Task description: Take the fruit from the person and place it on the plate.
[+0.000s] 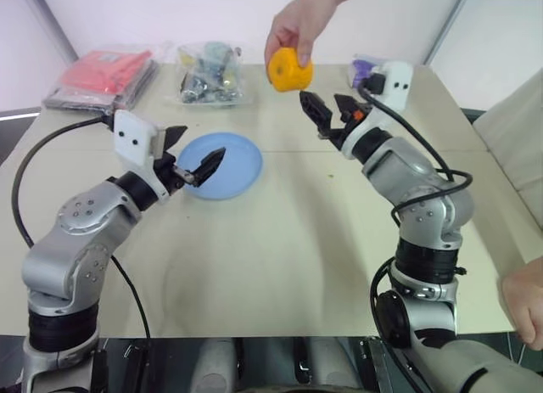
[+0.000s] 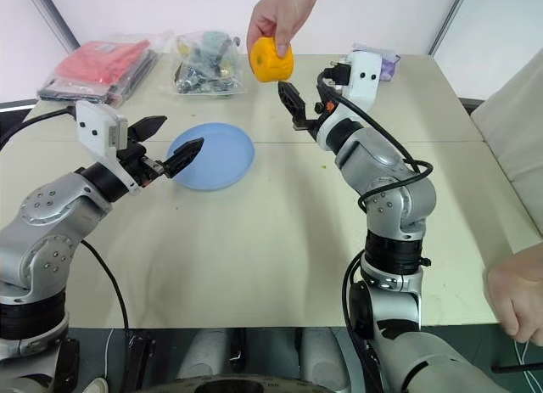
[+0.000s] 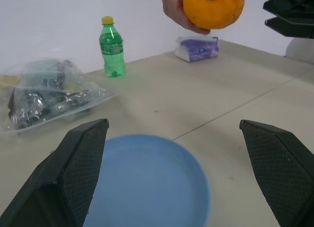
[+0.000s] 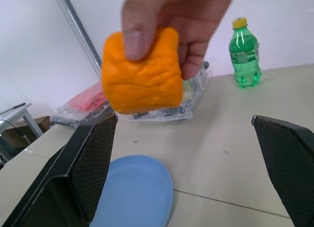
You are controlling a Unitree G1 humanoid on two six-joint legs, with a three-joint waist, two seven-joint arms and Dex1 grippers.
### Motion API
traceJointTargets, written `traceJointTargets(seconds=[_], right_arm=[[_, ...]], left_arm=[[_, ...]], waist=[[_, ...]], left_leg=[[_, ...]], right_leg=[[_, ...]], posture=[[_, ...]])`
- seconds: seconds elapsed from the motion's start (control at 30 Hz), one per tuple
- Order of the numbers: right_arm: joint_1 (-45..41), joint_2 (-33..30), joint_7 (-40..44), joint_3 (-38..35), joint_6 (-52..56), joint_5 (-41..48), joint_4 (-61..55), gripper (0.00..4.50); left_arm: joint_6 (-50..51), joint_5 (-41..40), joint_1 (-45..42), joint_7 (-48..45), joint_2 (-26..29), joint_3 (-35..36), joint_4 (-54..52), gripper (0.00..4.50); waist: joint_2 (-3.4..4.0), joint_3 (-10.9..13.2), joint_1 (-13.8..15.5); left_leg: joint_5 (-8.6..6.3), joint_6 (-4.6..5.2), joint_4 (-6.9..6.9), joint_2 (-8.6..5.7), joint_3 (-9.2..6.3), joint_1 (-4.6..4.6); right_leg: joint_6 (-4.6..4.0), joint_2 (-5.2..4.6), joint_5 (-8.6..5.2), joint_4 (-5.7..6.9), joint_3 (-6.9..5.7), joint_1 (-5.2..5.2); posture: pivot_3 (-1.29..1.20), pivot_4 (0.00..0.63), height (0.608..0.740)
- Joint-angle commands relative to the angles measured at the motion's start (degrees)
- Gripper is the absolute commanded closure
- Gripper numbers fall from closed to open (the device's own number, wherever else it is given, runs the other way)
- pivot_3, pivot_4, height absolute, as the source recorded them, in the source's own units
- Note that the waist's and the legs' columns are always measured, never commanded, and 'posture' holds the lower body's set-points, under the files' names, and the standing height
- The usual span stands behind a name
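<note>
A person's hand [image 1: 301, 24] holds the orange-yellow fruit [image 1: 289, 69] in the air above the far middle of the table. My right gripper [image 1: 326, 104] is open just below and to the right of the fruit, its fingers apart and pointing up at it without touching. In the right wrist view the fruit [image 4: 141, 72] hangs between and beyond the two fingers. The light-blue plate [image 1: 233, 168] lies on the table, left of centre. My left gripper [image 1: 193, 151] hovers open over the plate's left edge, holding nothing.
Along the far edge lie a red packet [image 1: 106, 70], a clear bag of small items [image 1: 208, 70] and a purple packet [image 1: 363, 69]. A green bottle [image 4: 244, 53] stands behind them. Another hand of the person [image 1: 522, 300] rests at the table's near right edge.
</note>
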Motion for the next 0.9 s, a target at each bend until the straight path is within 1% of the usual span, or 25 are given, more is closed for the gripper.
traceJointTargets(seconds=[0.03, 0.2, 0.57, 0.7, 0.9], right_arm=[[-3.2, 1.1, 0.6, 0.1, -2.8, 0.4, 1.2, 0.00], [-5.2, 1.7, 1.8, 1.3, -4.5, 0.0, 4.1, 0.00], [-6.2, 2.9, 3.2, 3.8, -6.5, -1.0, 6.3, 0.00], [-8.6, 3.0, 4.2, 3.7, -10.3, -2.8, 11.5, 0.00], [-11.2, 3.2, 5.3, 3.8, -14.0, -4.3, 16.2, 0.00]], left_arm=[[-1.1, 0.1, -0.9, 0.6, -0.1, 0.7, -1.8, 0.02], [-1.1, 0.2, -0.5, 0.9, -0.1, 0.9, -2.3, 0.02], [-0.9, 0.0, -0.1, 1.9, -0.4, 0.9, -3.3, 0.02], [-0.7, -0.1, -0.2, 2.3, -0.6, 0.5, -3.6, 0.02], [-0.4, -0.2, -0.4, 2.5, -0.6, 0.5, -3.9, 0.02]], waist=[[0.00, 0.0, -0.2], [0.00, 0.0, -0.1], [0.00, 0.0, -0.1], [0.00, 0.0, -0.1], [0.01, 0.0, -0.1]], left_leg=[[0.00, 0.00, -0.01, 0.01, 0.00, 0.00], [0.00, 0.00, -0.02, 0.02, 0.01, 0.00], [0.00, 0.00, -0.02, 0.01, 0.01, -0.01], [0.00, 0.00, -0.02, 0.01, 0.01, -0.01], [0.00, 0.00, -0.03, 0.01, 0.02, -0.01]], right_leg=[[0.00, 0.02, 0.00, 0.00, 0.00, -0.02], [0.00, 0.01, 0.00, 0.00, 0.00, -0.02], [0.00, -0.01, 0.00, 0.00, 0.00, -0.02], [0.00, -0.01, 0.00, 0.00, 0.00, -0.02], [0.00, -0.01, 0.00, -0.02, 0.00, -0.03]], posture=[[0.00, 0.150, 0.731], [0.00, 0.150, 0.731], [0.00, 0.150, 0.731], [0.00, 0.150, 0.731], [0.00, 0.150, 0.731]])
